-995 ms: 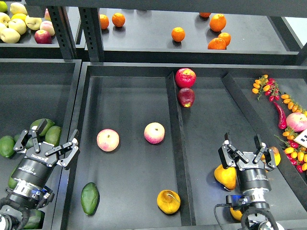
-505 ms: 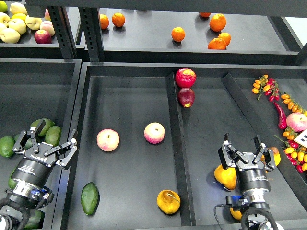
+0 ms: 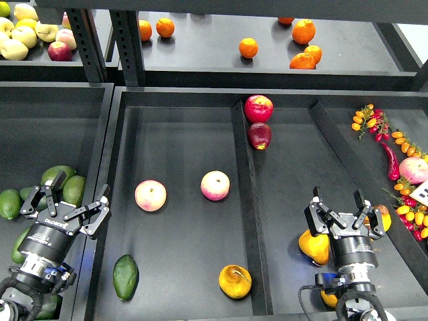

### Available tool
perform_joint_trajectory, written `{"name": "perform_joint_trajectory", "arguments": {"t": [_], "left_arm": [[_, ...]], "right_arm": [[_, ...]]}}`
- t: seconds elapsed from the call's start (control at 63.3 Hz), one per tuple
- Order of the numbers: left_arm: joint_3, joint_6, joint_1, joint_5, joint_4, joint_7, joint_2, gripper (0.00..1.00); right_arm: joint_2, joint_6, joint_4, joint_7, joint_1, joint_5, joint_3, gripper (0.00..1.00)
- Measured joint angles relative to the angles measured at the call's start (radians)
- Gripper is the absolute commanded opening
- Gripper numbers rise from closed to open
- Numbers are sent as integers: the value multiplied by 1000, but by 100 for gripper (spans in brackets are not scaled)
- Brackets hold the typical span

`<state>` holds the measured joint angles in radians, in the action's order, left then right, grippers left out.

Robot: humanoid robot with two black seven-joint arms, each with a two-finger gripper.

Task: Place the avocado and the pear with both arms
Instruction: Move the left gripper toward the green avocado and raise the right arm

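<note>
1. The middle tray holds two fruits near its front edge: the avocado at the left corner, the pear further right beside the divider.
2. The left gripper, fingers spread and empty, hangs over the left bin just beside its avocado pile; I would lift it clear before any swing.
3. The right gripper, also spread and empty, sits above other yellow fruit; avoid snagging it.
</note>
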<state>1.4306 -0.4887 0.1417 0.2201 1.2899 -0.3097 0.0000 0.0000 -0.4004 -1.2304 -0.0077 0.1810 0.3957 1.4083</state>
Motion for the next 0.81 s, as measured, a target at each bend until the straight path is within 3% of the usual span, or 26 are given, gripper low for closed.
{"name": "perform_joint_trajectory", "arguments": {"t": [0.379, 0.505, 0.663, 0.806], "left_arm": [[-116, 0, -81, -253, 14, -94, 102, 100], [-195, 0, -129, -370, 7, -126, 187, 100], [-325, 0, -215, -419, 10, -133, 330, 100], [-520, 0, -385, -434, -1, -147, 499, 100]], "right_arm": [[0, 0, 0, 0, 3, 0, 4, 100], [0, 0, 0, 0, 5, 0, 6, 100], [0, 2, -15, -1, 6, 0, 9, 100], [0, 15, -34, -1, 4, 0, 11, 100]]}}
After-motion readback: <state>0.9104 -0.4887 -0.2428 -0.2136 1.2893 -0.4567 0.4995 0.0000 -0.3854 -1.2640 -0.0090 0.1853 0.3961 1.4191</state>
